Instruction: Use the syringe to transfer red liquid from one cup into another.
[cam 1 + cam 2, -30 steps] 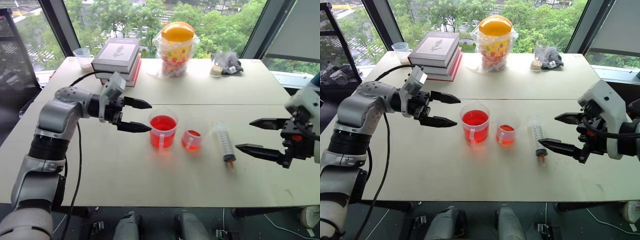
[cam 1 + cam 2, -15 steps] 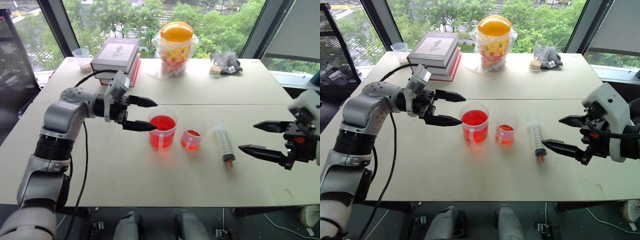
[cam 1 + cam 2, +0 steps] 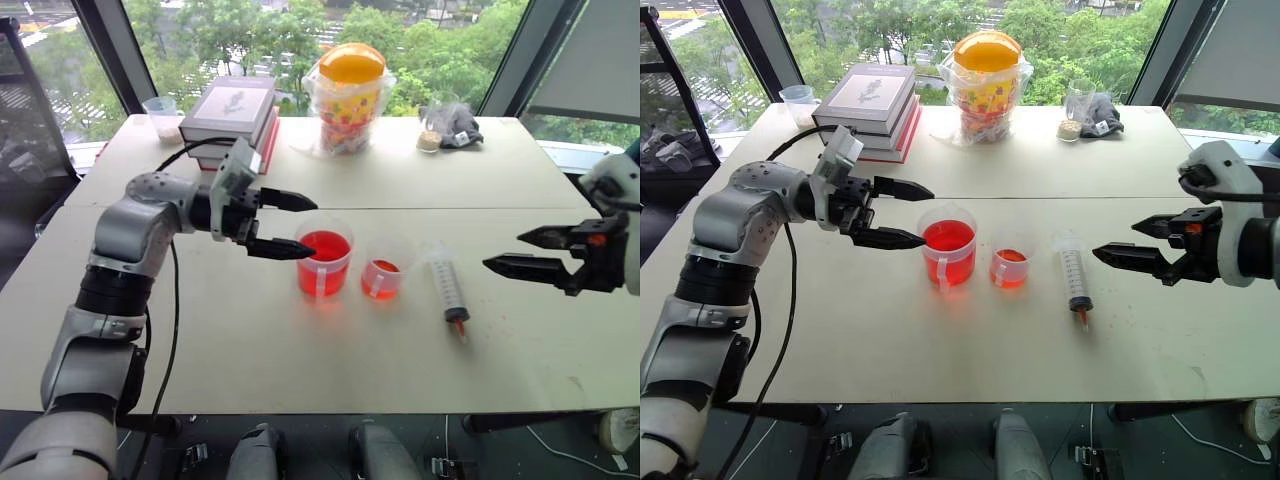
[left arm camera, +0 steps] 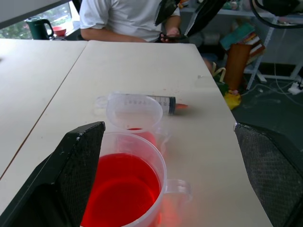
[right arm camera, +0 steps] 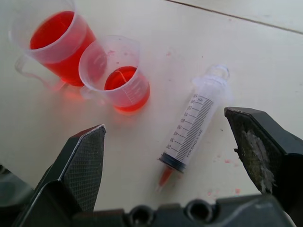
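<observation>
One syringe [image 3: 447,285] lies unheld on the table [image 3: 300,360], its tip red, just beside the small cup [image 3: 383,277]. The right gripper [image 3: 505,250] hovers near it with fingers apart, seemingly poised to pick it up. The left gripper [image 3: 305,226], also spread, flanks the large cup [image 3: 324,262], likely to steady it. Both cups hold red liquid.

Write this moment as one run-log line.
left gripper: open, at large cup | right gripper: open, apart from syringe | syringe: lying on table, ungrasped | small cup: partly filled
</observation>
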